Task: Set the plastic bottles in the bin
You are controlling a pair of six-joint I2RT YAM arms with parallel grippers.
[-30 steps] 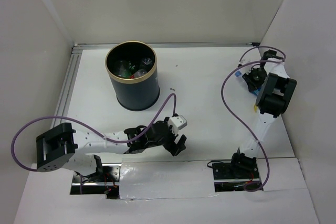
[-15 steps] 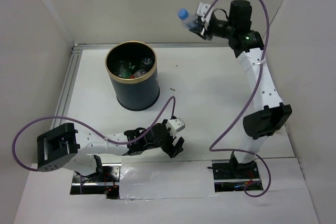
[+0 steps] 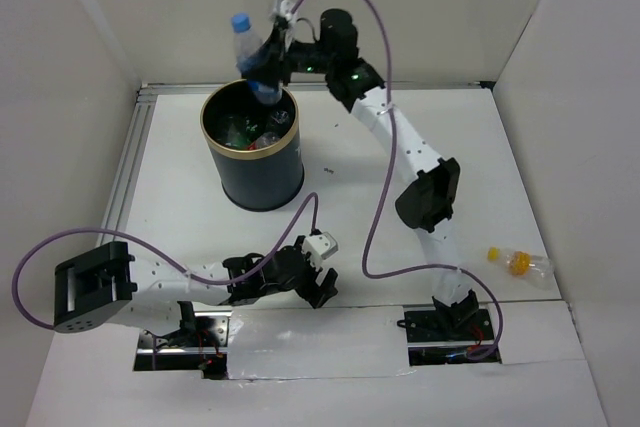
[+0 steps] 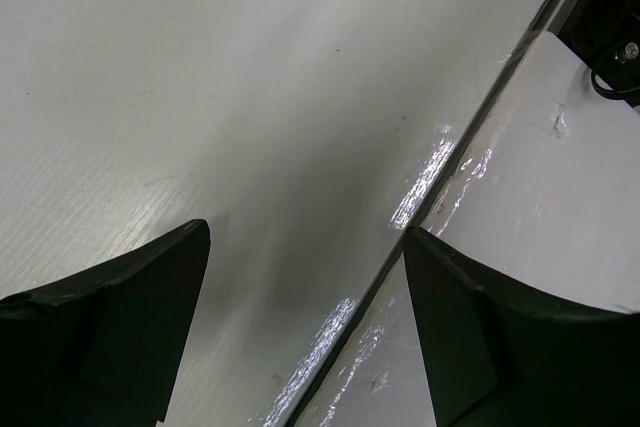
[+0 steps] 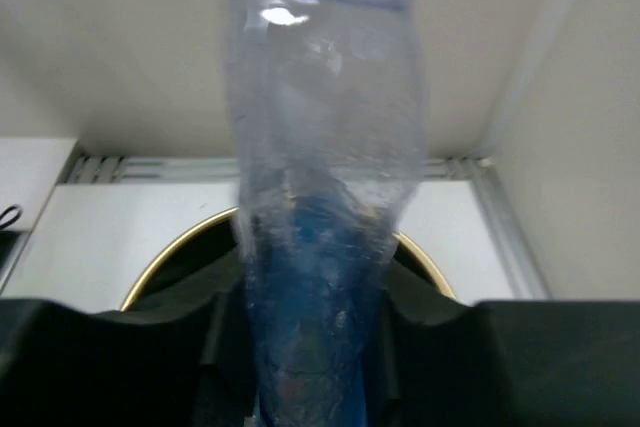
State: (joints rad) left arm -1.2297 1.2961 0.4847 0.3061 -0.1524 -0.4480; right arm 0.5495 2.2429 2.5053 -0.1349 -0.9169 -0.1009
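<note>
With right gripper (image 3: 266,75), clamps blue-cap bottle (image 3: 248,52) low on its body: see-through, crumpled walls, cap uppermost, slightly tilted, bluish near the pads. Just beneath the fingers: bin (image 3: 262,182), dark, gold-rimmed, bottles inside. Well away, near that arm's base: yellow-cap bottle (image 3: 520,264) on its side. With left gripper (image 3: 318,287), holds nothing; jaws spread wide, low over table (image 4: 200,97).

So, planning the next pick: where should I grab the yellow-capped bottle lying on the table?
Probably across the middle of the yellow-capped bottle, coming from straight above. It lies on its side with nothing close beside it, so a pinch across its narrow width suits.
</note>
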